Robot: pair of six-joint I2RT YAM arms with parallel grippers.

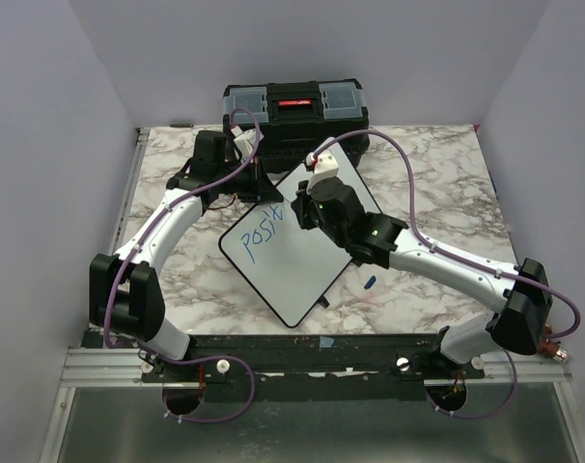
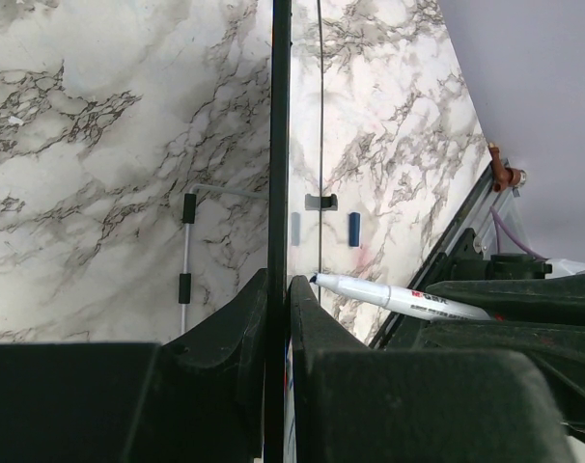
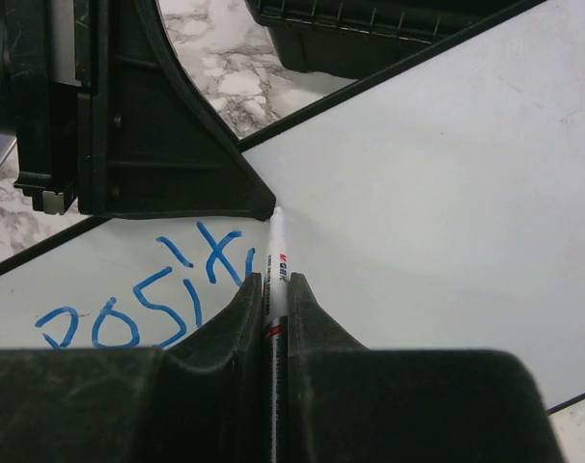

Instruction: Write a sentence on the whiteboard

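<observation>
The whiteboard (image 1: 292, 256) lies slanted on the marble table, its far corner near the toolbox. Blue letters of the sentence (image 1: 264, 236) read "posit" plus a short stroke, also in the right wrist view (image 3: 157, 294). My left gripper (image 2: 279, 289) is shut on the whiteboard's black edge (image 2: 281, 145) at its far left side. My right gripper (image 3: 276, 289) is shut on a white marker (image 3: 276, 256), tip on the board just right of the letters. The marker also shows in the left wrist view (image 2: 399, 297).
A black toolbox (image 1: 294, 108) with clear lid trays stands at the table's back, touching the board's far corner. A blue marker cap (image 1: 369, 282) lies on the marble right of the board. The metal table rail (image 1: 302, 352) runs along the near edge.
</observation>
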